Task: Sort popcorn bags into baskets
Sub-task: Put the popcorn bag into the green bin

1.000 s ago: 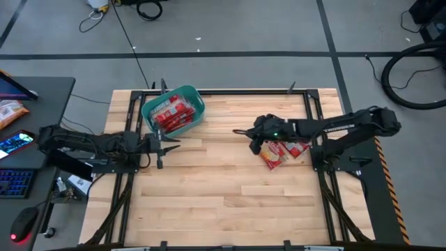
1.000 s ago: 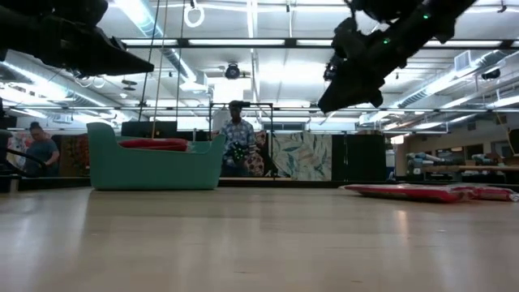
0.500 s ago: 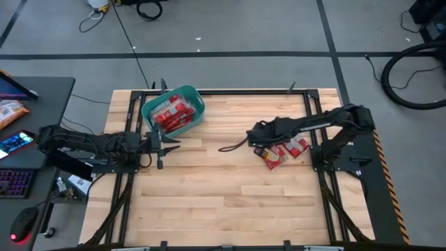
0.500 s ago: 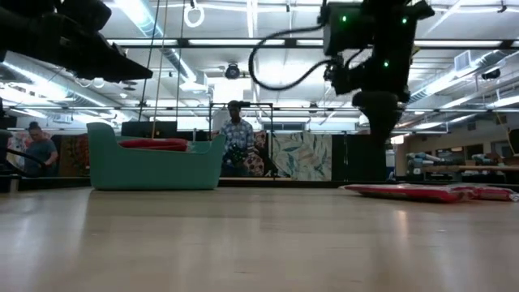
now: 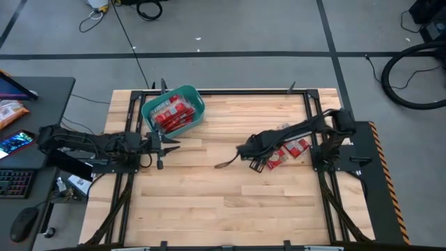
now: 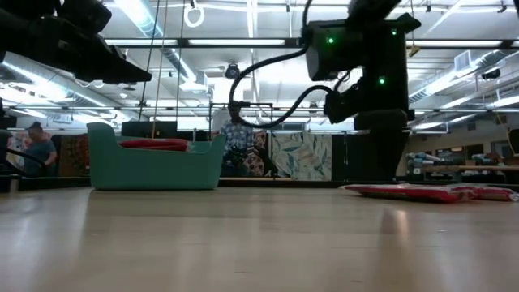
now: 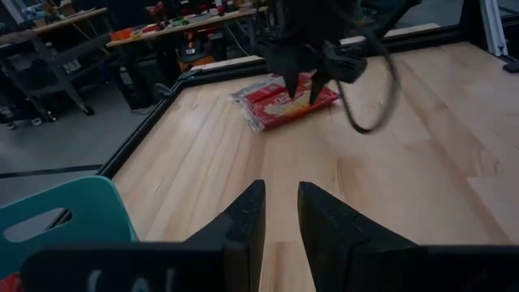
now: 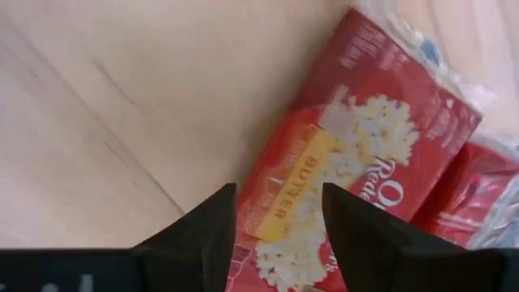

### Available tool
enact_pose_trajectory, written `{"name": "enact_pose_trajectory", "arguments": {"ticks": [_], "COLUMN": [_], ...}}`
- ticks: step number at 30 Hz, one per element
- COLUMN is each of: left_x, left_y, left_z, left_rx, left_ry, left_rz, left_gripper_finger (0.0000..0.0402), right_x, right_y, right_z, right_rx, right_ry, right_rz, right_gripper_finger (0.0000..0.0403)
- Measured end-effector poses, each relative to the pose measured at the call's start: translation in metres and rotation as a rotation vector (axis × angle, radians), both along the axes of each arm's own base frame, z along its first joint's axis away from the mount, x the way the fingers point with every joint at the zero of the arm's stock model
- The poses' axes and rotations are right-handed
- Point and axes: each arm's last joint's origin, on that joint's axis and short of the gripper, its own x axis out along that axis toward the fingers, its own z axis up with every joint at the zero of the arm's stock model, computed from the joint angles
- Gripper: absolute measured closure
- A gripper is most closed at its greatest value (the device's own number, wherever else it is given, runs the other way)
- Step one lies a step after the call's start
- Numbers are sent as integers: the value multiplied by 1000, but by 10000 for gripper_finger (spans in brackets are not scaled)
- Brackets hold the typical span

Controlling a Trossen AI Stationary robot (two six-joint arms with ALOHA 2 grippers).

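Observation:
Two or three red popcorn bags point(image 5: 284, 149) lie flat and overlapping on the right half of the table; they also show in the low view point(image 6: 430, 193) and the left wrist view point(image 7: 284, 104). My right gripper point(image 5: 255, 162) points down over the left end of the nearest bag point(image 8: 357, 154), open, one finger on either side of its printed face. Whether it touches the bag, I cannot tell. The teal basket point(image 5: 148, 110) stands at the far left with several red bags inside point(image 5: 171, 113). My left gripper point(image 5: 162, 146) waits just near of the basket, slightly open and empty.
A loose cable loop point(image 5: 226, 162) hangs from my right arm over the table's middle. A desk with a phone and an orange packet point(image 5: 10, 111) stands left of the table. People point(image 6: 237, 138) stand in the room beyond. Bare wood fills the table's middle and near half.
My right gripper has tipped from nearly level to pointing down and has gone down and a little toward the table's near-right, ending over the left end of the bags. Its fingers have drawn in a little toward the arm's base. The bags and my left arm have kept still.

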Motion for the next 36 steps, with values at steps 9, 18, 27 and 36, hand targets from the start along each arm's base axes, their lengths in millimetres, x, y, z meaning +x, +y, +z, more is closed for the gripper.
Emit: {"name": "enact_pose_trajectory", "arguments": {"ticks": [9, 18, 27, 36], "left_x": [0, 0, 0, 0], "left_y": [0, 0, 0, 0], "left_z": [0, 1, 1, 1], "left_rx": [34, 82, 83, 83], "left_ry": [4, 12, 11, 12], "left_rz": [-7, -17, -17, -17], "left_gripper_finger": [322, 322, 322, 322], "right_x": [27, 25, 15, 9], "right_y": [15, 14, 13, 18], "right_z": [-8, -26, -38, -45], "right_rx": [-104, -140, -144, -152], "right_ry": [76, 180, 206, 213], "right_rz": [-15, -96, -96, -64], "right_gripper_finger": [208, 209, 257, 385]}}
